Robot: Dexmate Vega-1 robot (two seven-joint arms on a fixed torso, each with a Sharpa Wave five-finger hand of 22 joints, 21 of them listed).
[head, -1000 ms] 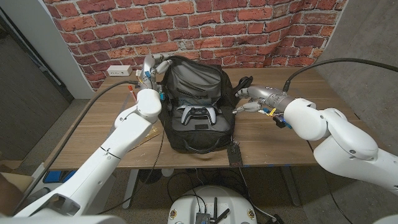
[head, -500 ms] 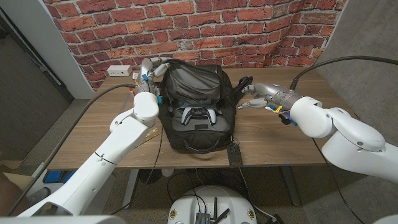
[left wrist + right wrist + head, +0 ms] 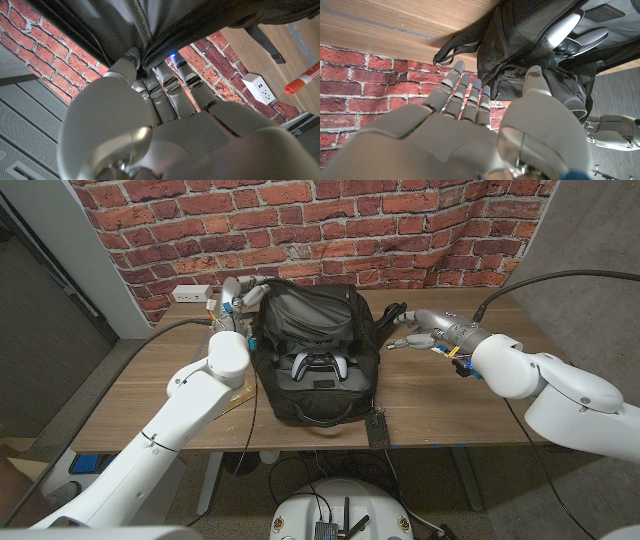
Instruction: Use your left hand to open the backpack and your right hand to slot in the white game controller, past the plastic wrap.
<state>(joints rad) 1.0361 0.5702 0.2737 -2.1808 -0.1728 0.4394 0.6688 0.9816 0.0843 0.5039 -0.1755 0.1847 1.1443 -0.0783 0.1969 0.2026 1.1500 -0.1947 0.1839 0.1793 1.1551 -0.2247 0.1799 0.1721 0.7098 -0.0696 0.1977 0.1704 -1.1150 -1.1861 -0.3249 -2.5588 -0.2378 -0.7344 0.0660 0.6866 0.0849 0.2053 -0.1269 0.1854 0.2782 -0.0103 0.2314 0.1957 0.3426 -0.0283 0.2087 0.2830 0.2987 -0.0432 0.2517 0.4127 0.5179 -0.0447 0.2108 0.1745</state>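
Observation:
A black backpack lies on the wooden table with its flap pulled up. The white game controller sits in the open front pocket, its top showing. My left hand is at the bag's far left corner; in the left wrist view its fingers grip the zipper edge of the backpack. My right hand hovers just right of the bag, fingers spread, holding nothing. In the right wrist view that hand faces the backpack and the controller.
A backpack strap lies on the table between the bag and my right hand. A white power outlet and an orange marker lie near the left hand. The brick wall stands close behind.
My right hand has drawn back from the backpack's side toward the right. The left hand still holds the bag's edge; its arm shifted slightly left.

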